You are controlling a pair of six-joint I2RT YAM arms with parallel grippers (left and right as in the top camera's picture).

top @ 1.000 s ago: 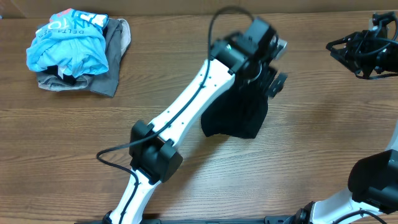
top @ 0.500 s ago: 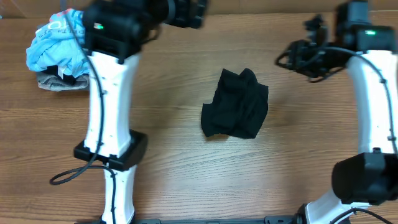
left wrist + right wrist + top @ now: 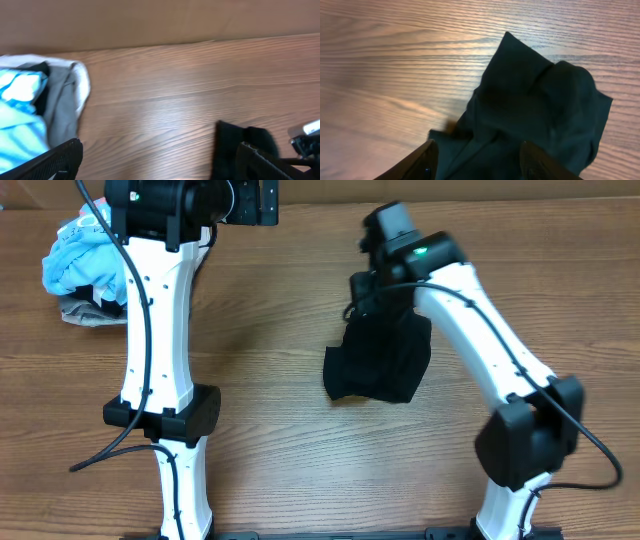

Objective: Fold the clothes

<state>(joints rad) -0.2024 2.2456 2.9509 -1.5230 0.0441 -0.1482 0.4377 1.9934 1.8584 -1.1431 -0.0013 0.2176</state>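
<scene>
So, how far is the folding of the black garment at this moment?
Done: little; the black garment lies bunched and creased on the table, not in a neat fold. In hand: the right gripper hangs open above it, holding nothing; the left gripper, open too, is off near the light blue shirt. Left: flatten and fold it.

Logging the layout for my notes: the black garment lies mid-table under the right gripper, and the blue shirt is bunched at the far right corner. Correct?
One error: the overhead view shows the blue shirt bunched at the far left corner, not the right. The black garment does lie mid-table under the right gripper.
</scene>
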